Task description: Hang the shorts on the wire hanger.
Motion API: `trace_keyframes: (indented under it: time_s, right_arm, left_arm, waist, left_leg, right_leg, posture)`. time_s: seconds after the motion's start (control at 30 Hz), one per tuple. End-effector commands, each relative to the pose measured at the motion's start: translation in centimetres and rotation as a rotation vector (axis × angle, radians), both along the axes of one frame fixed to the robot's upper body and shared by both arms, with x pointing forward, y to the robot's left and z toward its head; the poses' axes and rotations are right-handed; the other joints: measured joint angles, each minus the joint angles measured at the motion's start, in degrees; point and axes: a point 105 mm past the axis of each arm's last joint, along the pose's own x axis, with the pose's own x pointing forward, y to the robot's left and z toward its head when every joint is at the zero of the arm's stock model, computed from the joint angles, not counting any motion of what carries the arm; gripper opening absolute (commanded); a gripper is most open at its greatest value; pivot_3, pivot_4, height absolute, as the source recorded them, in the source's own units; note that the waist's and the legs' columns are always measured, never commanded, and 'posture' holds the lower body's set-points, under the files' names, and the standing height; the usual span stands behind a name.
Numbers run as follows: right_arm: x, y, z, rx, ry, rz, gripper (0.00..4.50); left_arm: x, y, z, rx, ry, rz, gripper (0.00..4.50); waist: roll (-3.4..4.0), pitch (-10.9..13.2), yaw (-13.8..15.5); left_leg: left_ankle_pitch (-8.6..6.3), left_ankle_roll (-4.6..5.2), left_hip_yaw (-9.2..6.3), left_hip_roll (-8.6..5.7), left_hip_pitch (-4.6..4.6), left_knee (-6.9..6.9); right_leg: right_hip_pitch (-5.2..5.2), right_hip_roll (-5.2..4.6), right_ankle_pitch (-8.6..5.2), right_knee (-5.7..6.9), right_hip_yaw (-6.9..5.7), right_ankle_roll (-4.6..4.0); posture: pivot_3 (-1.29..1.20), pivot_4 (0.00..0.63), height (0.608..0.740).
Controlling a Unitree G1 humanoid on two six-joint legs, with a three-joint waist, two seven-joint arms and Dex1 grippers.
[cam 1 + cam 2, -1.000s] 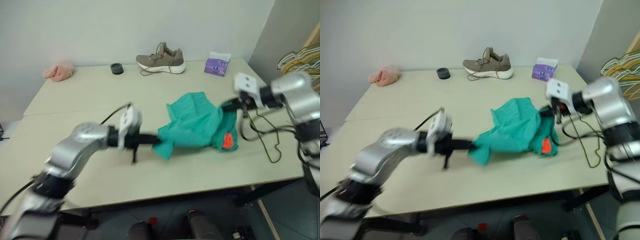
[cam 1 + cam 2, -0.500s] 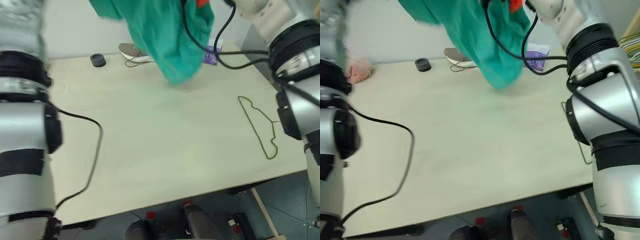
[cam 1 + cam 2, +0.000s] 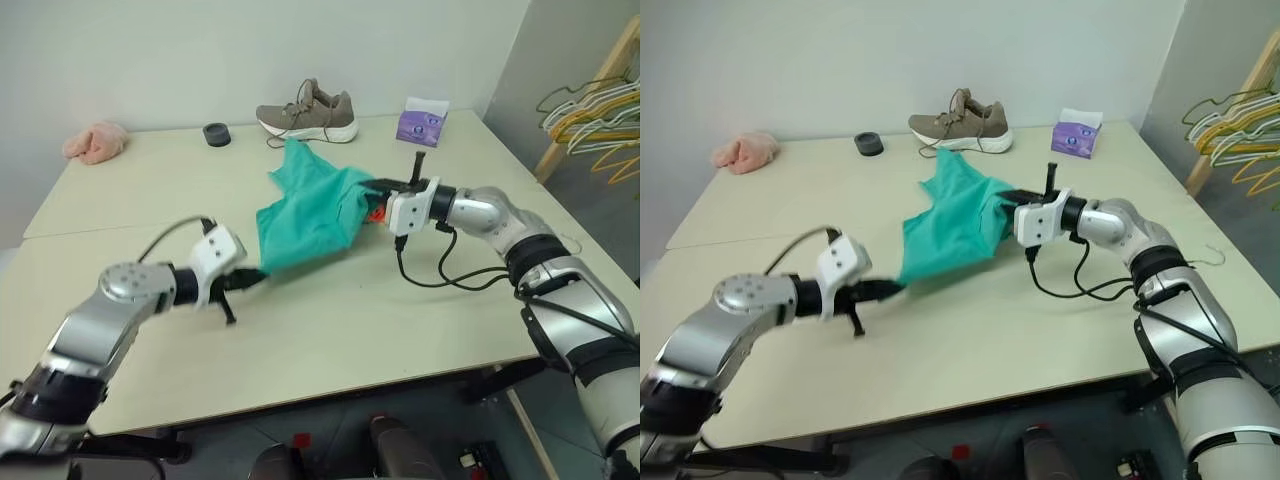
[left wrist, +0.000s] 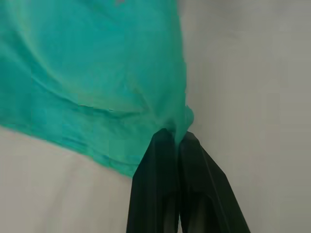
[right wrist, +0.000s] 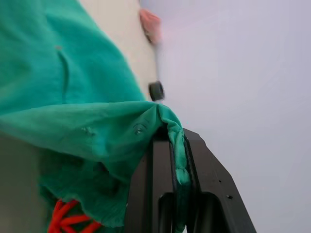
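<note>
Silver arms, black joints, white wrist blocks

Both arms have rounded silver-grey shells with black bands at the joints. Each wrist carries a white boxy block, from which a loose black cable loops back. The left gripper [image 4: 176,141] and right gripper [image 5: 177,141] have plain, flat black fingers.

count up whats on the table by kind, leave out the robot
shorts: 1
shoe: 1
purple tissue box: 1
small black round thing: 1
pink soft item: 1
wire hanger: 1
total: 6
</note>
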Motion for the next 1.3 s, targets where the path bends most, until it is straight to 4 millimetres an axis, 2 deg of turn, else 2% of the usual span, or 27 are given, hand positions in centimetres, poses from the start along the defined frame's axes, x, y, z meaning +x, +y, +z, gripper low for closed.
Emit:
trace_keyframes:
  time_s: [0.03, 0.13, 0.27, 0.37, 0.5, 0.57, 0.63, 0.77, 0.97, 1.0, 1.1, 1.2, 1.3]
  right_arm:
    - [-2.8, 1.1, -0.9, -0.021, 0.086, 0.152, 0.0]
    - [-5.7, -0.1, -4.9, -0.175, 0.351, 0.199, 0.0]
    - [-9.2, -2.1, -7.8, -0.324, 0.676, 0.182, 0.0]
    - [-10.4, -4.0, -9.6, -0.448, 0.756, 0.13, 0.0]
    - [-10.5, -5.5, -10.4, -0.493, 0.804, 0.064, 0.0]
    - [-11.0, -6.4, -10.3, -0.497, 0.858, 0.049, 0.0]
    - [-11.4, -6.9, -10.0, -0.495, 0.886, 0.042, 0.0]
    - [-11.8, -6.9, -9.3, -0.462, 0.912, 0.045, 0.0]
    - [-12.6, -6.5, -9.5, -0.476, 0.931, 0.058, 0.0]
    - [-12.6, -6.5, -9.5, -0.474, 0.925, 0.057, 0.62]
    - [-12.7, -6.6, -9.6, -0.49, 0.911, 0.062, 1.53]
    - [-13.2, -7.0, -9.5, -0.52, 0.912, 0.076, 2.58]
    - [-13.7, -6.9, -8.6, -0.5, 0.931, 0.1, 3.6]
  left_arm:
    - [-2.5, -0.2, 1.4, -0.025, 0.072, -0.072, 0.02]
    - [-4.9, 0.0, 0.5, -0.016, 0.201, -0.151, 0.02]
    - [-6.8, 0.2, -0.3, -0.013, 0.295, -0.211, 0.02]
    - [-7.7, 0.7, -1.0, 0.004, 0.346, -0.244, 0.02]
    - [-8.7, 1.2, -1.6, 0.046, 0.379, -0.307, 0.02]
    - [-9.2, 2.0, -2.3, 0.12, 0.384, -0.351, 0.02]
    - [-10.0, 1.9, -2.4, 0.105, 0.417, -0.389, 0.02]
    - [-11.1, 1.6, -2.3, 0.084, 0.446, -0.442, 0.02]
    - [-11.3, 1.7, -3.1, 0.1, 0.438, -0.454, 0.02]
    - [-11.4, 1.7, -3.1, 0.094, 0.452, -0.452, 0.0]
    - [-11.8, 1.7, -3.3, 0.081, 0.478, -0.456, 0.66]
    - [-12.0, 1.8, -3.2, 0.068, 0.488, -0.453, 1.56]
    - [-11.8, 1.9, -2.9, 0.06, 0.463, -0.452, 2.44]
  waist:
    - [-0.02, -0.02, 0.4]
    - [-0.02, -0.02, 1.43]
    - [-0.01, -0.01, 3.55]
    - [-0.07, -0.08, 4.29]
    - [-0.16, -0.13, 4.34]
    - [-0.16, -0.13, 4.34]
    - [-0.16, -0.13, 4.37]
    - [-0.19, -0.15, 4.3]
    - [-0.2, -0.16, 4.32]
    - [-0.21, -0.17, 4.33]
    - [-0.21, -0.17, 4.31]
    - [-0.21, -0.17, 4.31]
    - [-0.21, -0.17, 4.31]
  left_leg:
    - [0.01, -0.01, -0.1, 0.01, 0.03, -0.03]
    - [-0.08, 0.14, -0.37, -0.01, 0.25, -0.04]
    - [-0.1, 0.17, -0.4, -0.18, 0.67, -0.02]
    - [-0.1, 0.18, -0.3, -0.18, 0.82, 0.01]
    - [-0.1, 0.18, -0.33, -0.11, 0.86, -0.01]
    - [-0.1, 0.18, -0.3, -0.11, 0.84, -0.03]
    - [-0.11, 0.18, -0.3, -0.11, 0.83, -0.04]
    - [-0.11, 0.18, -0.27, -0.09, 0.84, -0.04]
    - [-0.11, 0.18, -0.29, -0.07, 0.83, -0.05]
    - [-0.11, 0.18, -0.28, -0.07, 0.83, -0.05]
    - [-0.11, 0.18, -0.28, -0.07, 0.83, -0.05]
    - [-0.11, 0.18, -0.29, -0.07, 0.83, -0.05]
    - [-0.11, 0.18, -0.28, -0.07, 0.83, -0.05]
  right_leg:
    - [0.06, 0.02, -0.01, -0.02, -0.09, -0.01]
    - [0.35, 0.09, -0.02, -0.01, -0.34, -0.03]
    - [0.81, 0.11, -0.07, -0.03, -0.46, -0.1]
    - [0.88, 0.14, -0.25, -0.06, -0.43, -0.34]
    - [0.9, 0.25, -0.46, -0.02, -0.49, -0.3]
    - [0.86, 0.26, -0.45, -0.01, -0.45, -0.34]
    - [0.85, 0.26, -0.42, -0.02, -0.44, -0.4]
    - [0.84, 0.27, -0.4, -0.02, -0.43, -0.44]
    - [0.83, 0.3, -0.49, -0.02, -0.44, -0.3]
    - [0.83, 0.3, -0.49, -0.02, -0.44, -0.3]
    - [0.83, 0.3, -0.5, -0.02, -0.44, -0.3]
    - [0.83, 0.3, -0.5, -0.02, -0.45, -0.29]
    - [0.83, 0.3, -0.5, -0.02, -0.45, -0.29]
  posture:
    - [-0.06, 0.059, 0.74]
    - [-0.06, 0.059, 0.74]
    - [-0.07, 0.058, 0.74]
    - [-0.08, 0.057, 0.74]
    - [-0.08, 0.056, 0.74]
    - [-0.08, 0.057, 0.74]
    - [-0.08, 0.059, 0.74]
    - [-0.09, 0.059, 0.74]
    - [-0.09, 0.058, 0.74]
    - [-0.09, 0.058, 0.74]
    - [-0.09, 0.059, 0.74]
    - [-0.09, 0.06, 0.74]
    - [-0.09, 0.062, 0.74]
